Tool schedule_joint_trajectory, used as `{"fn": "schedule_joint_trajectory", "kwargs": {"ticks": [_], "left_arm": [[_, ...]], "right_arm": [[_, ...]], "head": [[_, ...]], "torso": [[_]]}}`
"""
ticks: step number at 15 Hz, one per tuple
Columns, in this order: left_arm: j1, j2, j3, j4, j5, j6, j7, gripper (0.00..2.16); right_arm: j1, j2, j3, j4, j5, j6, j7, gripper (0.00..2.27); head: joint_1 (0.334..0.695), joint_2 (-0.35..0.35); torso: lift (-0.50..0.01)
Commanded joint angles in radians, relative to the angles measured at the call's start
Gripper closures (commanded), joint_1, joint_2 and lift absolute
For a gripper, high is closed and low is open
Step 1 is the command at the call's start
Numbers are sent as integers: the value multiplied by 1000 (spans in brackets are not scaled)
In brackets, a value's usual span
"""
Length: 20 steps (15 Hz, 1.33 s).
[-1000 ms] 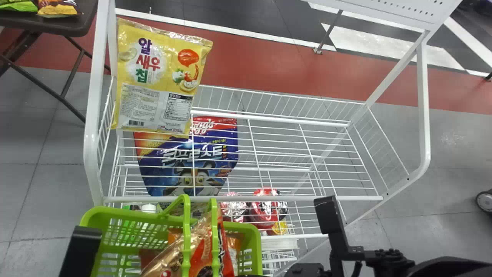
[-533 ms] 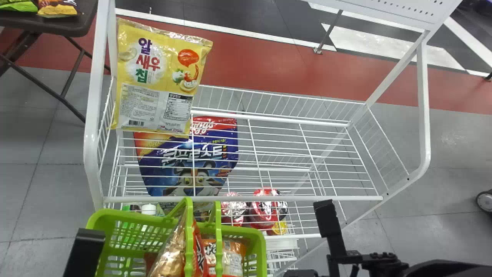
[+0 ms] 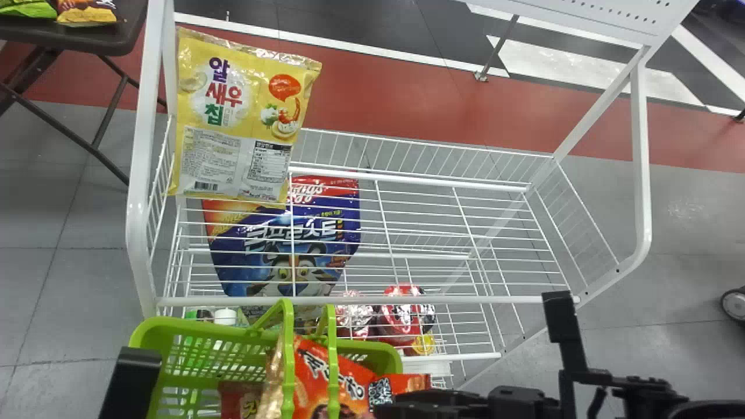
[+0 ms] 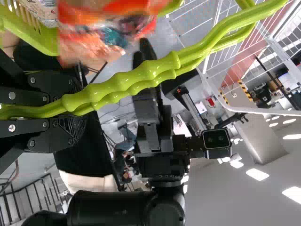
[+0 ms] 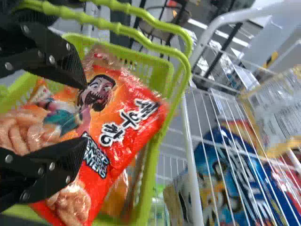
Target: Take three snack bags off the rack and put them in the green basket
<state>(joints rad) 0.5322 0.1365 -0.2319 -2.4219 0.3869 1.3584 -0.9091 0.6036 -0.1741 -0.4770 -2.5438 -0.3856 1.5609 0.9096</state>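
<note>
A grey floor [image 3: 64, 221] with a red band [image 3: 396, 105] runs under and behind the white rack [image 3: 137, 192]. Beyond the rack's left end is a dark table [image 3: 110, 38], with snack bags [image 3: 87, 13] on its top.

In front of the rack's left end is the left gripper [image 3: 131, 378], which the left wrist view shows closed around the green basket's handles [image 4: 122, 82].

The green basket [image 3: 174, 326] is just in front of the rack's left half. Inside it a red bag [image 3: 240, 401] lies low.

The yellow snack bag [image 3: 233, 116] stands on the rack's upper shelf, at its left end. Below that shelf, on a lower level of the rack, a blue cereal bag [image 3: 291, 244] shows through the wires.

A red-orange snack bag [image 3: 317, 372] is at the basket, in front of the rack, slanting across its right rim. Over it is the right gripper [image 3: 385, 404], its fingers apart, the bag lying across the gap between them.

Farther right, low in the rack, are red packages [image 3: 401, 314].
</note>
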Motion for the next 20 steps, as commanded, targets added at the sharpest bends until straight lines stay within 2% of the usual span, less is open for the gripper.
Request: {"fn": "schedule_joint_trajectory", "kwargs": {"ticks": [1,2,5,7,10,13,14,17,19,20], "left_arm": [[3,0,-6,-3,-3,0,1,1592],[6,0,-6,-8,-3,0,1,1592],[15,0,-14,-19,-9,0,9,1592],[15,0,-21,-19,-16,0,13,1592],[15,0,-47,-19,-29,0,27,1592],[29,0,-47,-19,-31,-6,29,1592],[32,-2,-44,-14,-29,12,32,1592],[43,-2,-33,-9,-23,15,30,1592],[43,-2,-27,-8,-22,12,29,1592],[45,-2,-24,-6,-20,12,24,1592]], "right_arm": [[-7,4,-51,5,4,11,2,53],[-12,16,-80,8,-4,11,11,56],[-30,87,-221,36,-153,11,57,66],[-28,175,-279,46,-226,-196,77,70],[-2,175,-272,43,-262,-635,52,87],[81,175,-167,14,-216,-985,-87,87],[111,175,-100,5,-147,-1095,-161,87],[133,175,25,5,-13,-1184,-330,90],[188,175,149,37,93,-1470,-502,93],[194,175,178,45,94,-1479,-528,93]], "head": [[695,-350],[695,-350],[695,-350],[695,-350],[695,-350],[695,-350],[695,-350],[695,-350],[695,-350],[695,-350]], "torso": [[-23],[-23],[-23],[-23],[-23],[-23],[-23],[-23],[-23],[-23]]}}
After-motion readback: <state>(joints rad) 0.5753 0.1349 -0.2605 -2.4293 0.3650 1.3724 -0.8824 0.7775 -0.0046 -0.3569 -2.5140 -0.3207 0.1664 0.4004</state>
